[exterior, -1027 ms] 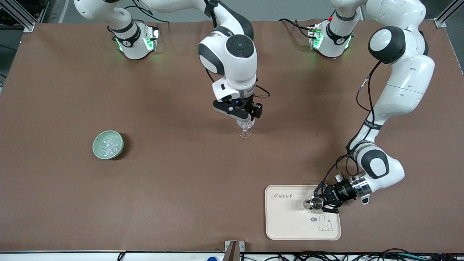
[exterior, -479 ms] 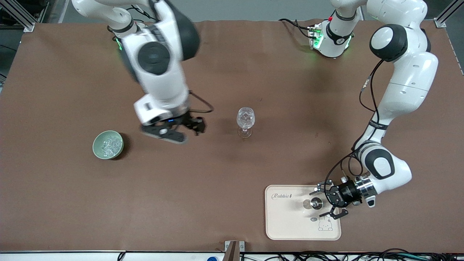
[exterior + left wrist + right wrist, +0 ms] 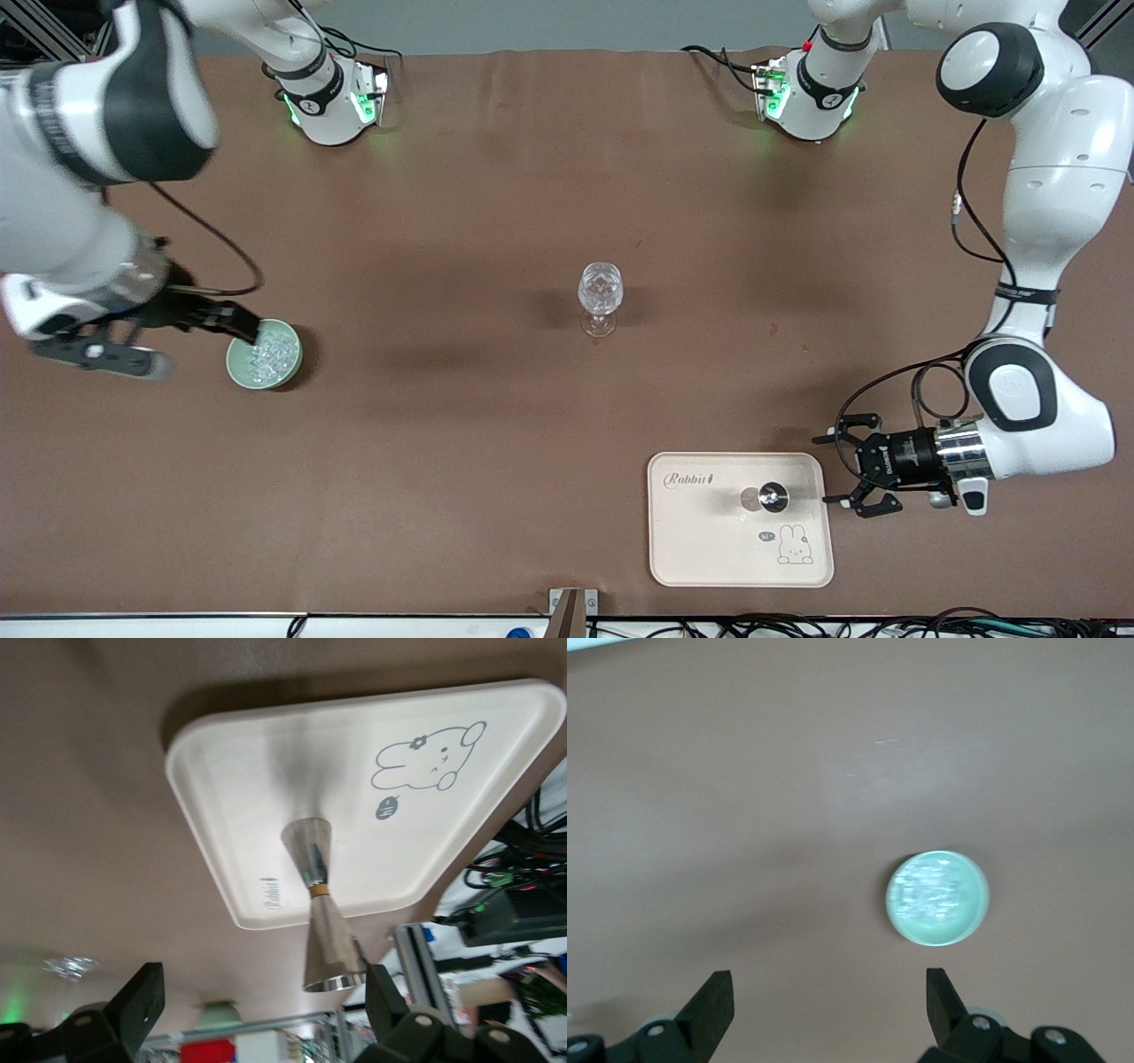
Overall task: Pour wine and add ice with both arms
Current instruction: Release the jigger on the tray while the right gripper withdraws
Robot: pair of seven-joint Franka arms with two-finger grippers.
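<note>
Green bowl (image 3: 264,354) of ice (image 3: 271,354), partly covered by the spread right gripper (image 3: 199,332) in front view, shows whole at that wrist. Left gripper (image 3: 852,470), spread, empty, beside tray (image 3: 709,549); jigger (image 3: 317,904) stands there.

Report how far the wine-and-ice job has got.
Done: the wine glass stands mid-table with ice chunks in it, and the jigger is set on the tray. In hand: nothing; the right gripper is open by the bowl of ice, the left gripper open beside the tray. Left: only drawing the arms back.
</note>
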